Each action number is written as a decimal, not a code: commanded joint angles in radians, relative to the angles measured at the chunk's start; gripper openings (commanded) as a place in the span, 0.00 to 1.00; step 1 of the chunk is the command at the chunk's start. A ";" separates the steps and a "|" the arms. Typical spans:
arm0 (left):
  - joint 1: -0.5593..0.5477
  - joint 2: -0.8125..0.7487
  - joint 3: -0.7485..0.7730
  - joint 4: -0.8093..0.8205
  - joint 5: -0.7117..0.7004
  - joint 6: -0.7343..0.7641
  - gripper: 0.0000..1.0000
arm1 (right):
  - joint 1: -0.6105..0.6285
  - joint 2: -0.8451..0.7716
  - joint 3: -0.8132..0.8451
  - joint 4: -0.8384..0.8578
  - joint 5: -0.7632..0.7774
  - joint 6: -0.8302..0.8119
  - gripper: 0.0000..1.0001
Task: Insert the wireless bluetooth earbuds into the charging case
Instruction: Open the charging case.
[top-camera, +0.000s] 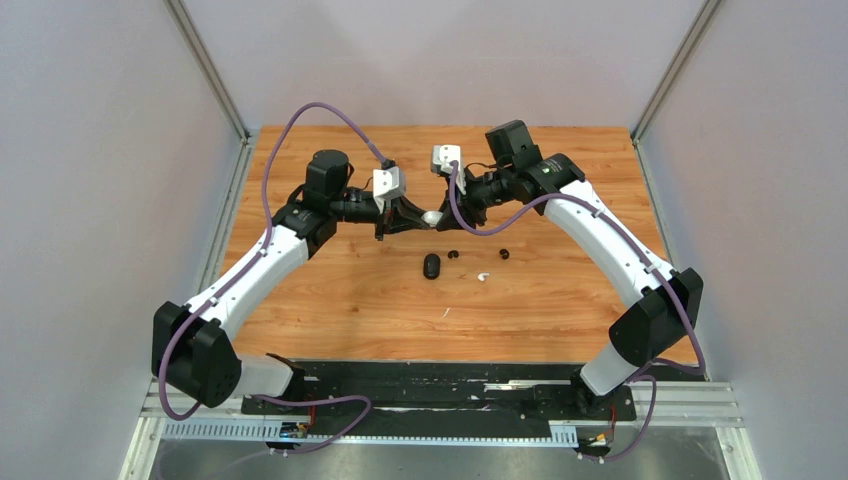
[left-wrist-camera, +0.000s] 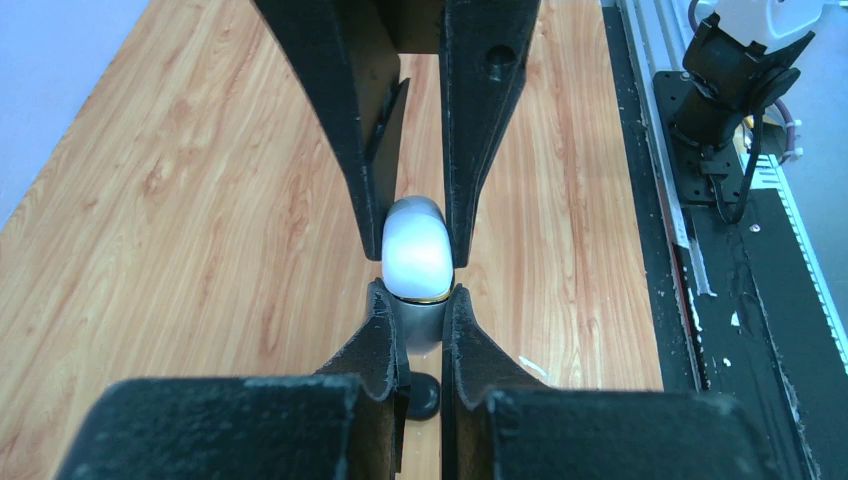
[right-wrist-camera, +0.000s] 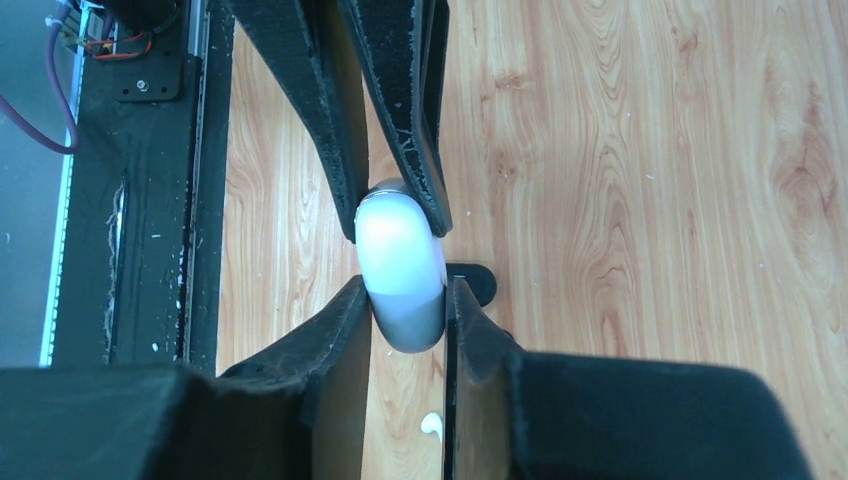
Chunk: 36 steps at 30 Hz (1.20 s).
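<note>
The left hand (left-wrist-camera: 416, 291) and the right hand (right-wrist-camera: 407, 286) meet tip to tip over the far middle of the table (top-camera: 560, 300). Both grip the same white case (left-wrist-camera: 418, 255), which hangs in the air between them.

The left hand is pressed in tight, its two fingers pinching one end of the case from either side. The right hand is spread only as wide as the case, with a finger touching each flank of the other end. In the left wrist view a thin gold line crosses the case just at the left hand's fingertips. I cannot tell whether the lid is up.

The rest of the task's things lie on the table below the hands and a little nearer, well apart from both. A black case (top-camera: 432, 266) lies almost under the white one. One black bud (top-camera: 453, 254) sits just to its right, and another black bud (top-camera: 504, 254) lies farther right. A white bud (top-camera: 484, 276) lies between the two black ones, slightly nearer. A white fleck (top-camera: 446, 313) lies nearer again.
</note>
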 joint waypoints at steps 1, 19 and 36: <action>-0.006 0.003 0.038 -0.016 0.047 0.016 0.00 | -0.012 -0.042 0.048 0.052 -0.013 0.012 0.12; -0.018 -0.029 -0.023 -0.085 -0.043 0.370 0.00 | -0.137 0.096 0.113 0.006 -0.501 0.361 0.00; 0.002 -0.158 0.009 -0.133 -0.275 0.241 0.81 | -0.169 0.194 0.129 0.142 -0.402 0.568 0.00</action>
